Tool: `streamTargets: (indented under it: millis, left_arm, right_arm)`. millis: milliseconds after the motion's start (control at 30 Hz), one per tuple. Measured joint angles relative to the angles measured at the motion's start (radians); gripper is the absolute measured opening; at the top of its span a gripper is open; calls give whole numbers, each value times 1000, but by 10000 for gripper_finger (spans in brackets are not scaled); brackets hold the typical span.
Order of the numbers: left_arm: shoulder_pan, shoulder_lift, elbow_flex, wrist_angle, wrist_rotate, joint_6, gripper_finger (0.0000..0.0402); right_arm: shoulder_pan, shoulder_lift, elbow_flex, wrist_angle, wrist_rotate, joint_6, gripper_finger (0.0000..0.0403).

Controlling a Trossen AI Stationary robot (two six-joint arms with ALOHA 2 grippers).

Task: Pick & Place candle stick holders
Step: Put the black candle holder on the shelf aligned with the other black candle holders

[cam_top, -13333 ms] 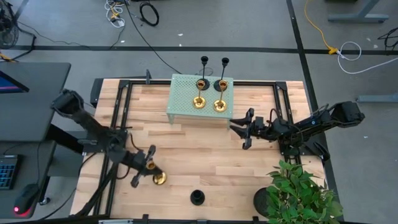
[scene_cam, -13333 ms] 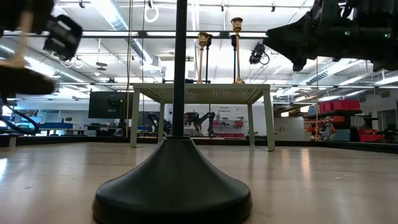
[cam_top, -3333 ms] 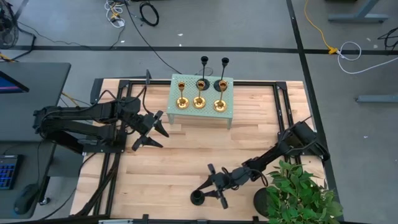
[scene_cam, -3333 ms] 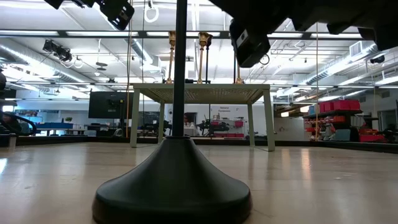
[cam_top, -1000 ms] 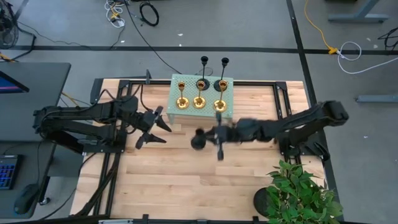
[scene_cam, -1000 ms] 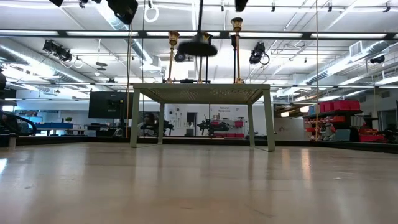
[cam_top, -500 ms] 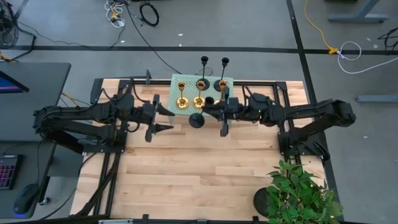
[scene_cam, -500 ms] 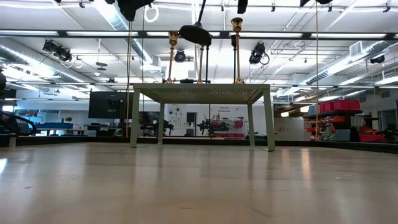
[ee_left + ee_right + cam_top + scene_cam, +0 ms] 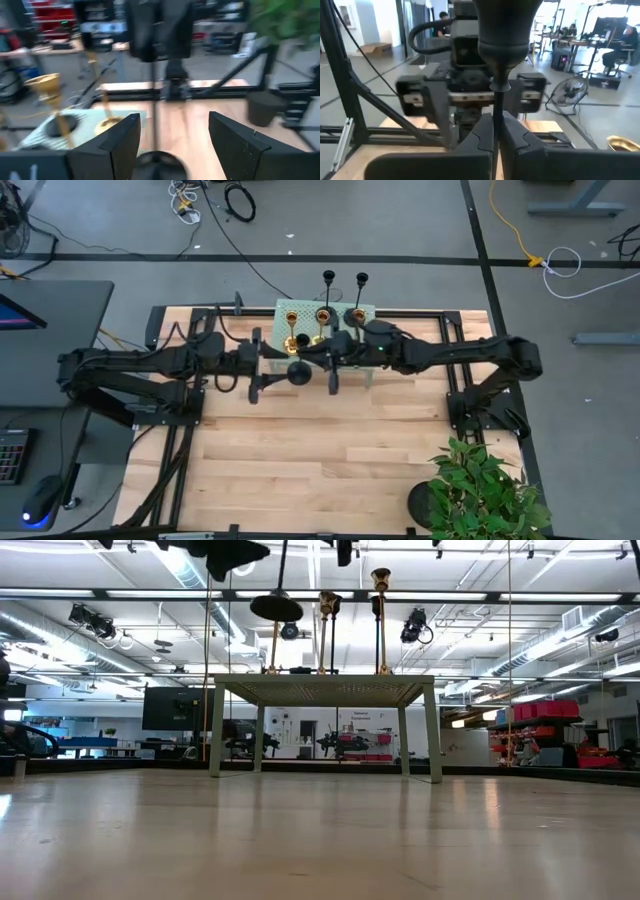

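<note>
**Black holder in the air, in front of the stand — handover or place coming up**

High view: I see the right gripper (image 9: 333,358) clenched on the stem of a matte black candlestick holder with a round flared base (image 9: 298,373), carried off the table just in front of the pale green perforated stand (image 9: 366,311). The left gripper (image 9: 253,366) sits just left of that base, fingers spread wide, holding nothing. On the stand: brass-gold holders (image 9: 322,316) and two other black holders (image 9: 357,316); exact count is hard to tell under the arms.

Low view: the black base (image 9: 276,608) hangs above the stand's top level, over its left end. Three tall brass stems (image 9: 379,620) stand upright on the stand.

Left wrist view: open fingers (image 9: 120,145) frame the black stem (image 9: 153,107) and base between them, not touching.

Right wrist view: my fingers (image 9: 485,132) are shut on the stem, black cup (image 9: 503,27) above.

My read: carry step, last black piece. Next calls for either closing the left on the stem or moving far onto a free stand spot.

In the way: the standing brass holders are easy to knock; the potted plant (image 9: 478,490) at near right is clear of the path.
</note>
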Motion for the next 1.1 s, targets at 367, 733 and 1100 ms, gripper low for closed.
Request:
streamTargets:
  millis: [367, 733, 1100]
  left_arm:
    - [1, 11, 0, 35, -61, 27, 236]
    - [1, 11, 0, 44, -61, 26, 236]
    - [1, 98, 0, 123, -63, 26, 236]
  right_arm:
    - [-11, 52, 61, -6, -42, -2, 0]
    - [-12, 69, 61, 38, -44, -1, 0]
    - [-20, 93, 61, 60, -69, 5, 0]
